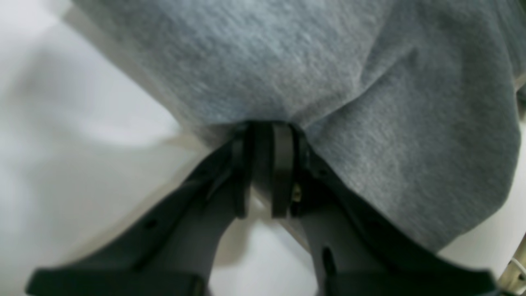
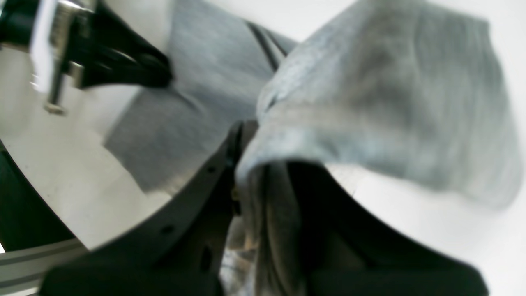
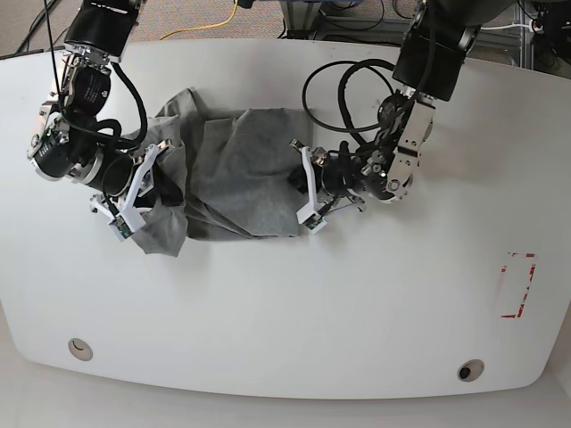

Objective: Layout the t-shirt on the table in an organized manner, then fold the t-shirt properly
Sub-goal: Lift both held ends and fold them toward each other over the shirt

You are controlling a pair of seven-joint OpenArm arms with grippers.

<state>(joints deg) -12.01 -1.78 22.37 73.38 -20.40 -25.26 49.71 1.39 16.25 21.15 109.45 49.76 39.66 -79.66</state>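
On the smooth white table (image 3: 285, 339), both grippers pinch the soft, rumpled heather-grey t-shirt (image 3: 241, 174)

White table (image 3: 285, 312) with red dashed marking (image 3: 517, 285), two grommet holes (image 3: 80, 348), crumpled grey t-shirt (image 3: 236, 174) on top.

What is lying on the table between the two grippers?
In the base view, only the grey t-shirt spans the stretch between the left gripper and the right gripper, wrinkled, on the white table. Each gripper pinches one side of it.
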